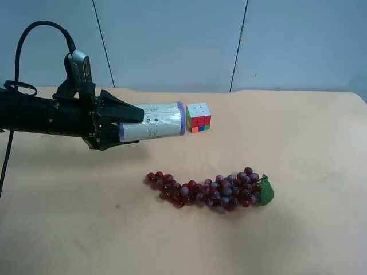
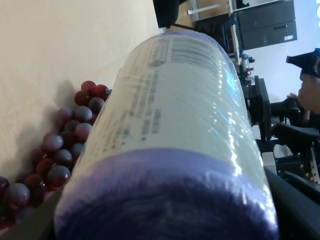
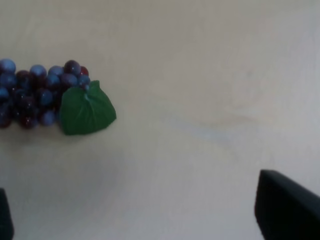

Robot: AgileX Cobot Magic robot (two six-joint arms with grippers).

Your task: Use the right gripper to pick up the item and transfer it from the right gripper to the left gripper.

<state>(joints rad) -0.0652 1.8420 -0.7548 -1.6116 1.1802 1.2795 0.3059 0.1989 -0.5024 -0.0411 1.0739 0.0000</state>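
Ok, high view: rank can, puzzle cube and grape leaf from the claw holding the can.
1. Cream-white cylindrical can, gripped in the left claw.
2. Multicoloured puzzle cube, just beyond the can's purple lid.
3. Green leaf, at the grape bunch's far end.

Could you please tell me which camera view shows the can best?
Exterior high: the whole can shows, held sideways in the left hand. Left wrist crops it close up; right wrist misses it.

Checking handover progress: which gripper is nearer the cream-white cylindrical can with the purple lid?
Left. The left gripper clamps the cream-white cylindrical can; the right gripper is apart, its view showing only the red-purple grape bunch and beige table.
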